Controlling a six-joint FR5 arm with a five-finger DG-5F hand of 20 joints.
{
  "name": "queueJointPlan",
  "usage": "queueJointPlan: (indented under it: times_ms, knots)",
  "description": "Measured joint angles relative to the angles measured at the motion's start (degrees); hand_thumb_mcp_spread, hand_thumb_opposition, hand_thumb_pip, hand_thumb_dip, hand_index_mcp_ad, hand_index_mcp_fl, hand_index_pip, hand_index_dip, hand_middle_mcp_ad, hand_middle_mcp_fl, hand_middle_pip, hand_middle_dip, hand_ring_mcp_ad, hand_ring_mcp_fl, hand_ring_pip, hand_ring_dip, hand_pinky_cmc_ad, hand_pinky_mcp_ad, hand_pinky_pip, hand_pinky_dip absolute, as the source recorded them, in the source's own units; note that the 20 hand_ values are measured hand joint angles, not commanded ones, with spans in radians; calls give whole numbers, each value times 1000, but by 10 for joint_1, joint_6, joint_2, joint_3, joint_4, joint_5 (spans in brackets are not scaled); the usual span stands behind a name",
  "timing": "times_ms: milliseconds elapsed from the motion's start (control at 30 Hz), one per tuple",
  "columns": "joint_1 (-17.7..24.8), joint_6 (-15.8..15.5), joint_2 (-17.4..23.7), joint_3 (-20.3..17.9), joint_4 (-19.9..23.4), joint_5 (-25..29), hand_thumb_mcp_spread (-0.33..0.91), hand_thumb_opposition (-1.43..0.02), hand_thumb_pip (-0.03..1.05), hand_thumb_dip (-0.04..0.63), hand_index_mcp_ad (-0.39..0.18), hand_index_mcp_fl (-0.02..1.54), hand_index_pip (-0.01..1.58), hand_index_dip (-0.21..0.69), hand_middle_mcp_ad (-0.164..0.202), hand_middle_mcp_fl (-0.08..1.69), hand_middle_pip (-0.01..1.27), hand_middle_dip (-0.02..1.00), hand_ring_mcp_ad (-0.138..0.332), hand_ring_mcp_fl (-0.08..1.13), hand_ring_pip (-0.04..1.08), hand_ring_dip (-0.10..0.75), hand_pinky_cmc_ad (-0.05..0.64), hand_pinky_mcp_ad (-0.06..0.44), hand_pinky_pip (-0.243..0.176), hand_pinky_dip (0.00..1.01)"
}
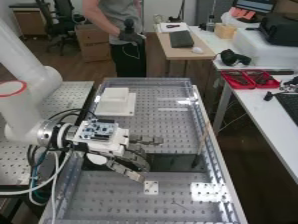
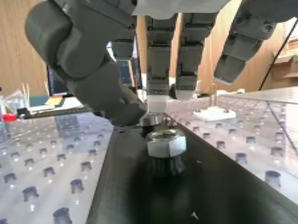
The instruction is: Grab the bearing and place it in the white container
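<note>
Well, white container (image 1: 114, 95): beyond the dark bar (image 1: 174, 162), toward the bench's far end; it looks like the one the task means.
Hand (image 2: 100, 87): over the dark bar, partly closed, some fingers (image 2: 159, 67) curled toward the thumb and nothing clasped; whether the thumb's tip touches metal I cannot tell.
Bearing: most likely the metal ring (image 2: 153, 120) over the dark bar, close by the thumb's tip, partly hidden.
Hex nut (image 2: 166, 144): on the dark bar, just beside the ring, easily caught by mistake.
Good grasp: centre the ring between thumb and fingers, close evenly on its rim, keep the thumb off the nut, then lift straight up before heading across to the container.
Lettering: I can make out none on the ring or the nut.
</note>
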Motion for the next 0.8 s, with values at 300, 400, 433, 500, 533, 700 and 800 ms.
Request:
queueJointPlan:
  times_ms: [300, 400, 433, 500, 533, 700, 800]
  knots:
    - [4, 0, -4, -2, 9, 10, 501, -853, 909, 333, -141, 5, 260, -188, 24, 5, 1082, 745, 51, 16, 637, 497, 386, 264, 33, 229]
    - [5, -1, -5, -3, 13, 12, 497, -848, 908, 333, -147, 5, 260, -188, 24, 5, 1082, 745, 51, 16, 637, 497, 386, 264, 37, 229]
    - [5, -1, -5, -3, 15, 12, 497, -852, 906, 333, -147, 5, 260, -188, 24, 5, 1082, 745, 51, 16, 637, 497, 386, 264, 37, 229]
    - [7, -1, -7, -4, 17, 13, 501, -852, 904, 333, -147, 5, 260, -188, 24, 5, 1082, 745, 51, 16, 637, 497, 386, 264, 37, 229]
    - [7, -1, -7, -4, 17, 14, 501, -852, 904, 333, -148, 5, 260, -188, 24, 5, 1082, 745, 51, 16, 641, 497, 386, 264, 37, 229]
    - [7, 1, -9, -5, 22, 14, 503, -838, 904, 333, -152, 5, 260, -188, 24, 5, 1082, 745, 56, 21, 653, 497, 386, 264, 37, 229]
    - [6, 1, -9, -5, 21, 13, 499, -838, 904, 333, -152, 5, 260, -188, 24, 5, 1082, 745, 52, 21, 653, 497, 386, 264, 37, 229]
